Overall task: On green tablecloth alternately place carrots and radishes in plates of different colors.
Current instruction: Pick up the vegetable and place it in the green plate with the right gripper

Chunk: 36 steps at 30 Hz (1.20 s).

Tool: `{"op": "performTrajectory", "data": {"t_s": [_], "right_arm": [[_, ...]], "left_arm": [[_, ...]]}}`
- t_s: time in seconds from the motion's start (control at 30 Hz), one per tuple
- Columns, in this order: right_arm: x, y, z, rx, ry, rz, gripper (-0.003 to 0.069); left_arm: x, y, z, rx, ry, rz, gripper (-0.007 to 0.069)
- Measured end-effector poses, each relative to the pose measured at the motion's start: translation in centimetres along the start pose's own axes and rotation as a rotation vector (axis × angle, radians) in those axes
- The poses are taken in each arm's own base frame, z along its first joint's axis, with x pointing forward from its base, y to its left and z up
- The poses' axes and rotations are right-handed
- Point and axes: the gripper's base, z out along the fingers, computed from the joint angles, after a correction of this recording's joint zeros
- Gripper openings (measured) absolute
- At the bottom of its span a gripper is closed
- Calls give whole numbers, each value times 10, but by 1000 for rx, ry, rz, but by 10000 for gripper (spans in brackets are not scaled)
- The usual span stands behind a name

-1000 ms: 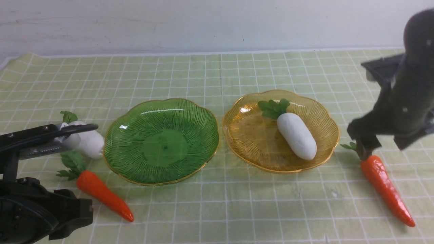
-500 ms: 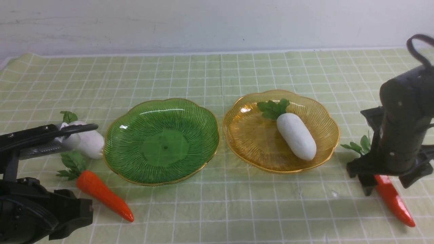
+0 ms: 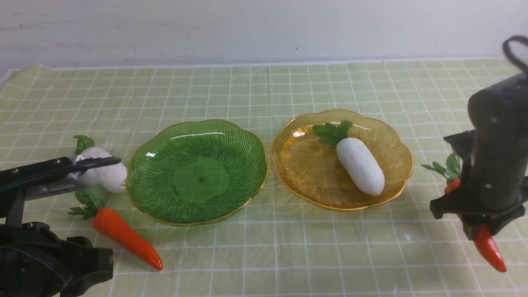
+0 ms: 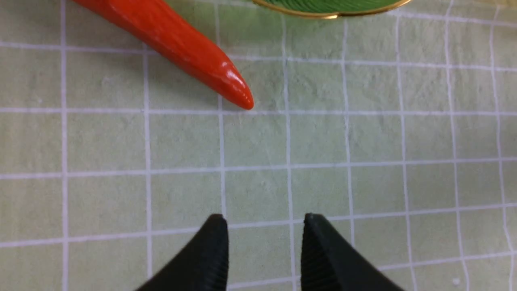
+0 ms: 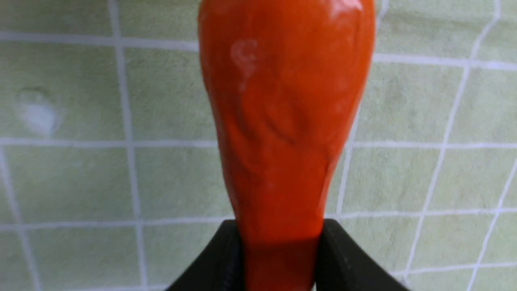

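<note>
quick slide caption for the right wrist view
Right gripper clamping an orange carrot, gridded green tablecloth behind it.

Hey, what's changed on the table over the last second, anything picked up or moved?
The right gripper came down from the leafy end of the right carrot onto its body and closed on it; its leaves shifted slightly. The left gripper stayed open, barely dipping. The green plate, the amber plate with its radish, the other radish and the left carrot did not move.

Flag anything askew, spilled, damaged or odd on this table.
Nothing is spilled, tipped or broken. The only oddity is a small pale mark on the green tablecloth, just in front of the amber plate, toward its right side.
</note>
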Motion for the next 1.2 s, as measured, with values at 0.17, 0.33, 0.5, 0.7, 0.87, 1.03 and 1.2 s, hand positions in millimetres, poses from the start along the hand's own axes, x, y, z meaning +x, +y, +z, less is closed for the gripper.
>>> {"op": "performTrajectory", "data": {"t_s": [0.17, 0.33, 0.5, 0.7, 0.87, 1.03, 1.2], "right_arm": [[12, 12, -63, -200, -185, -12, 211], [5, 61, -98, -471, -345, -179, 211], [-14, 132, -114, -628, -422, -400, 211], [-59, 197, -102, -656, -491, -479, 211], [-96, 226, -81, -672, -531, -426, 211], [-115, 239, -63, -668, -544, -404, 233], [-122, 244, -52, -657, -558, -397, 407]], "left_arm": [[11, 5, 9, -10, 34, -12, 237], [9, 4, 10, 1, 17, -30, 237], [7, 1, 10, 34, -14, -65, 237], [5, 1, 10, 32, -36, -58, 237], [6, 1, 10, 32, -26, -57, 237], [8, 1, 10, 34, 0, -54, 237], [8, 1, 10, 34, 1, -56, 237]]}}
